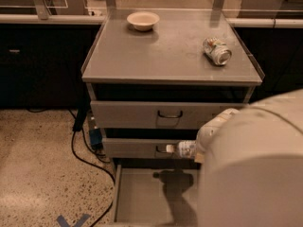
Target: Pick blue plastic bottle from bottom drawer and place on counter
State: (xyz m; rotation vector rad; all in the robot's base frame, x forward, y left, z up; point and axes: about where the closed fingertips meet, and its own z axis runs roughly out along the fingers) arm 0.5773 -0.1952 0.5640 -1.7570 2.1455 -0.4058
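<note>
The blue plastic bottle [183, 149], clear with a white cap pointing left, hangs level in front of the lower handled drawer, above the open bottom drawer [137, 193]. Its shadow falls on the drawer's bare floor. My gripper [199, 149] is shut on the bottle's right end and is mostly hidden behind my big white arm [255, 169], which fills the lower right. The counter [165, 56] is the grey cabinet top above.
A crushed silver can [217, 50] lies at the counter's right and a pale bowl [143, 20] sits at its back. Two shut grey drawers [142, 115] are below the top. Black cables [83, 150] and blue tape [73, 220] lie on the speckled floor at left.
</note>
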